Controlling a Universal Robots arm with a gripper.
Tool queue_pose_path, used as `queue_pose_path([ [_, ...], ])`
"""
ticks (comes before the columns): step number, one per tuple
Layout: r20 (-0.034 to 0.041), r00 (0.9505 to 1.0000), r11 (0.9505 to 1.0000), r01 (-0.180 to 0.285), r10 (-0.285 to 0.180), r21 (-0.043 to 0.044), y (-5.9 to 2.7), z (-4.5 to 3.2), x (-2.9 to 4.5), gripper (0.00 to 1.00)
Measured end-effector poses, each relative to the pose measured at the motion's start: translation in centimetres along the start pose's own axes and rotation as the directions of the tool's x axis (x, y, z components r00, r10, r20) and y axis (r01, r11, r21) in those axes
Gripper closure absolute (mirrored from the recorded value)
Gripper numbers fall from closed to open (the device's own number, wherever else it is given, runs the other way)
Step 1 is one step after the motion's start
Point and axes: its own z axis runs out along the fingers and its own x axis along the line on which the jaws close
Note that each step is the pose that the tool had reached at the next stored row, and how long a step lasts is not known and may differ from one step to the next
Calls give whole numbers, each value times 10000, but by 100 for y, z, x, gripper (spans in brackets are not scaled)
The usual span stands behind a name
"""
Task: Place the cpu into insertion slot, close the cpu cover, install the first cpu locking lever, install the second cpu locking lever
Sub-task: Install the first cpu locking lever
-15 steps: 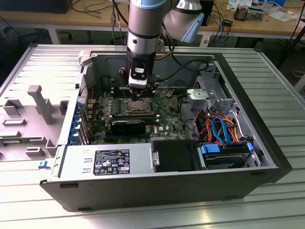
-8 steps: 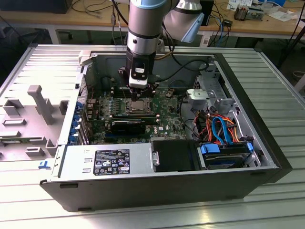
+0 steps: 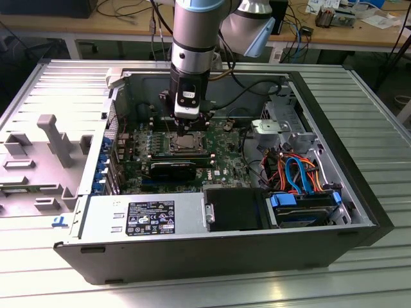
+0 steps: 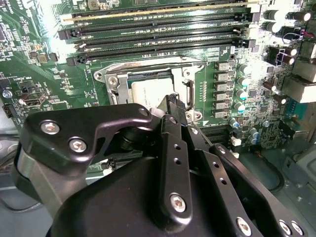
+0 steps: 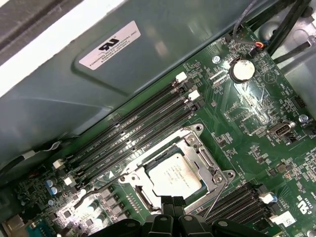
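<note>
Black gripper (image 4: 174,101) body sits closest to the lens in the second wrist view. Its two fingers (image 5: 165,203) are pressed together with nothing visibly between them. The tips are right at the edge of the socket (image 5: 128,174), and I can't tell if they touch it.

Ribbed metal table (image 3: 372,109) carries an open computer case (image 3: 212,260) lying on its side. The robot arm (image 3: 192,38) comes straight down into the case, and the gripper (image 3: 191,125) ends directly above the socket.

A green board (image 3: 225,138) covers the case floor, and the socket is roughly mid-board. The grey power supply (image 3: 144,218) is well away from the socket, along the case wall nearest the exterior camera. Blue and orange cables (image 3: 298,173) are bundled off to the exterior view's right of the socket.

Long black memory slots (image 5: 138,128) run parallel just beside one socket edge, on the side away from the fingers.

The cover (image 5: 205,158), a silver frame with a square window, lies flat down on the socket. The chip (image 5: 175,173) is seated inside the socket, and its grey metal top shows through the window in both wrist views (image 4: 150,91).

A thin metal rod (image 5: 217,195) slants along the socket edge next to the fingers, and I can't tell if it is latched. A round coin battery (image 5: 242,69) sits on the board, well apart from the socket.
</note>
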Motion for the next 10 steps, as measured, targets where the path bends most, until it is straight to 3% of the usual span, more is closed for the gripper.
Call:
queue_pose_path([
  [10,6,9999,9999,106,-106,7,0,0,0,89],
])
